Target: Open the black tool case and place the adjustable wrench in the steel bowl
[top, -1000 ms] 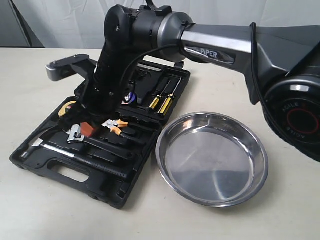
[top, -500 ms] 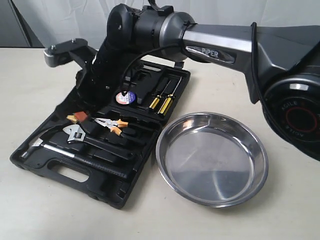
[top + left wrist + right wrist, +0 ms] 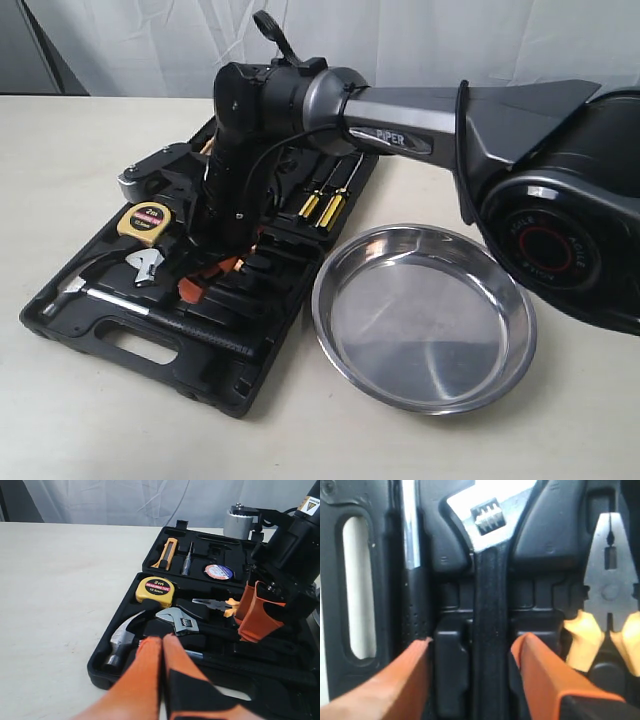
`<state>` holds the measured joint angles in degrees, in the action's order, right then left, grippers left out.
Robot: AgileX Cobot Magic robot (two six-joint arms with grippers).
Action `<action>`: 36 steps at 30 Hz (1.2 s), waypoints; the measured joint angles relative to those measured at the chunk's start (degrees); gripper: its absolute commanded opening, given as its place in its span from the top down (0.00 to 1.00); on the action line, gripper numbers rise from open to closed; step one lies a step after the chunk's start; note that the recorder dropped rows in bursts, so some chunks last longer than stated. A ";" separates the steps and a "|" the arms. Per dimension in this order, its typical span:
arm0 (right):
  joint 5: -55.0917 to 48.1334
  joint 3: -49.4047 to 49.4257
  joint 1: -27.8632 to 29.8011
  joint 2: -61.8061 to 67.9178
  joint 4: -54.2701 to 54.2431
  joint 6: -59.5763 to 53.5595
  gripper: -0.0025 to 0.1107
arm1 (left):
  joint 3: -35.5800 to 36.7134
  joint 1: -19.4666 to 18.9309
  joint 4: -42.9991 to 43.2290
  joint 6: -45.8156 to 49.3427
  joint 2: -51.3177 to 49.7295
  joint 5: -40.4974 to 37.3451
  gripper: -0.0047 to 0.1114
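The right end effector (image 3: 472, 641) is hanging in the open black tool case (image 3: 200, 380), fingers (image 3: 540, 670) apart, with the adjustable wrench (image 3: 489, 595) lying between them, not squeezed yet. Next it needs to pinch the handle and lift. Just beside, the hammer (image 3: 411, 540) and pliers (image 3: 610, 580) are crowding in. Farther off, the steel bowl (image 3: 425, 330) is sitting empty on the table (image 3: 80, 150). The left end effector (image 3: 161, 642) is holding its fingers together.

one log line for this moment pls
case: open | wrench: in case | right end effector: open, straddling wrench handle | left end effector: shut | bowl: empty
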<state>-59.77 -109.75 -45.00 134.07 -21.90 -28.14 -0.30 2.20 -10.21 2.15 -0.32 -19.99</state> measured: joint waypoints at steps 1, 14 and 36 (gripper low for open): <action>0.33 -0.04 0.00 0.00 0.41 0.00 0.53 | 0.00 0.00 0.00 0.00 0.00 0.00 0.96; 5.88 -1.08 -1.15 1.53 2.20 -0.21 0.53 | 0.00 0.00 0.00 0.00 0.00 0.00 0.96; 9.69 -1.71 -4.56 4.45 10.43 1.00 0.98 | 0.00 0.00 0.00 0.00 0.00 0.00 0.96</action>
<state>-50.08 -111.46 -49.56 138.52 -11.47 -27.14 -0.30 2.20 -10.21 2.15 -0.32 -19.99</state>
